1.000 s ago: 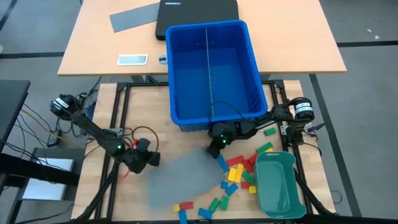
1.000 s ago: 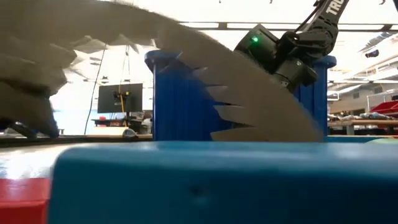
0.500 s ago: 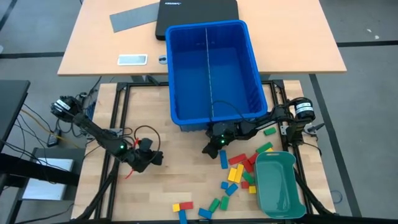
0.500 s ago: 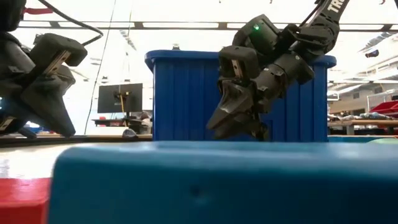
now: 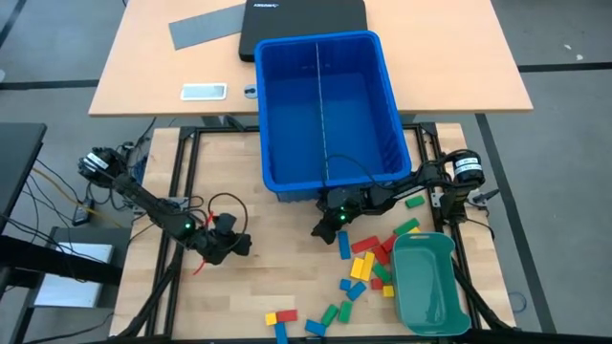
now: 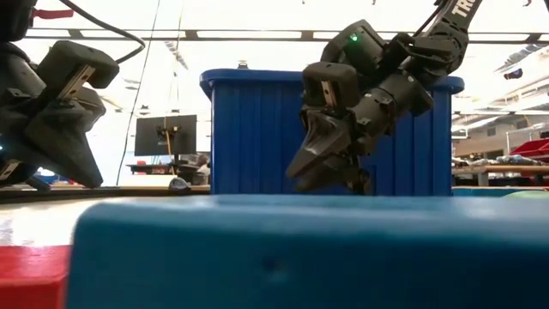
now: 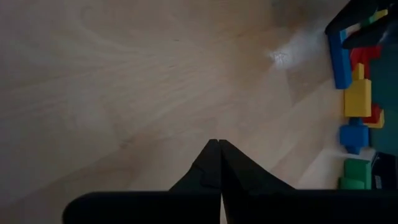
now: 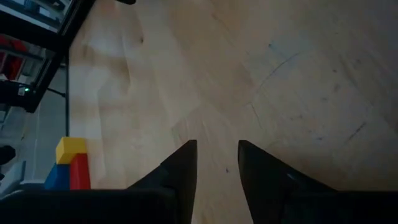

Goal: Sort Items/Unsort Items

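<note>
Right hand (image 5: 319, 229), reaching from the bench's right edge, angled down just above the bare bench (image 5: 277, 277) in front of the blue bin (image 5: 325, 105), fingers parted and grasping nothing. Left hand (image 5: 239, 244) low over the bench's left half, fingers clenched, empty. Blocks (image 5: 368, 263) lie scattered beside the green tray (image 5: 430, 287), near the right hand

you have red, yellow, green and blue blocks (image 5: 368, 263) lying loose on the wooden table, mostly clustered at its right, a few near the front edge.
</note>
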`<state>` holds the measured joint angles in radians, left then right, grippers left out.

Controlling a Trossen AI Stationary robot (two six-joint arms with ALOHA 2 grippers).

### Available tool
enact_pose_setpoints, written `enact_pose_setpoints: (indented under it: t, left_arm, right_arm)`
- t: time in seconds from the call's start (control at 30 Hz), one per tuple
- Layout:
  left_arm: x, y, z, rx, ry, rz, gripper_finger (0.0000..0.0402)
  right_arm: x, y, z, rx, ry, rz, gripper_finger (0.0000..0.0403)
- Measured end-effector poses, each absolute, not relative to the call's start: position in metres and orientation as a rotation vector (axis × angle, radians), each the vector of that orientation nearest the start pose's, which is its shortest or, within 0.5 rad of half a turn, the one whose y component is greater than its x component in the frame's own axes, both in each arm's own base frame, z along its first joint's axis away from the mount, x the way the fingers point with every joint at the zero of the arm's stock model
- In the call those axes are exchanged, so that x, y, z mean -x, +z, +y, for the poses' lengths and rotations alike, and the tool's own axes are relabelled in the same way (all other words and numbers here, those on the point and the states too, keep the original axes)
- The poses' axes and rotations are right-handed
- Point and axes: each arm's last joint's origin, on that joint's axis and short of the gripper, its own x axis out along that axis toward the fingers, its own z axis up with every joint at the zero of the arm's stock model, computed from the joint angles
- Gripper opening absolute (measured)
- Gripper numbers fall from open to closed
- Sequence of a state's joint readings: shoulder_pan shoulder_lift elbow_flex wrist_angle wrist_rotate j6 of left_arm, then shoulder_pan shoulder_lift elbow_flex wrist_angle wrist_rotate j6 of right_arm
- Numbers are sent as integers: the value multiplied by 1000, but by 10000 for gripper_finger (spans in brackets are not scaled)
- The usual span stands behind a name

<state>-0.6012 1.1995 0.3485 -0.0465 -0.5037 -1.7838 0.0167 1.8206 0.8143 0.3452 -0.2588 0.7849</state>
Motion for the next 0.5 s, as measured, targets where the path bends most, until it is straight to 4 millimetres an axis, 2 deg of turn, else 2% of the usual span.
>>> enact_pose_setpoints:
  t: [0.13, 0.3, 0.4, 0.5]
  left_arm:
    - [-167, 136, -98, 1211, 511, 564, 1]
    - [-174, 144, -102, 1181, 390, 515, 1]
    - [-176, 147, -104, 1179, 360, 497, 1]
    - [-178, 148, -103, 1190, 351, 482, 1]
  right_arm:
    - [-343, 128, 15, -842, 44, 722, 105]
    - [-346, 139, 23, -840, 152, 671, 49]
    - [-347, 151, 27, -806, 188, 635, 10]
    - [-350, 166, 29, -777, 214, 590, 9]
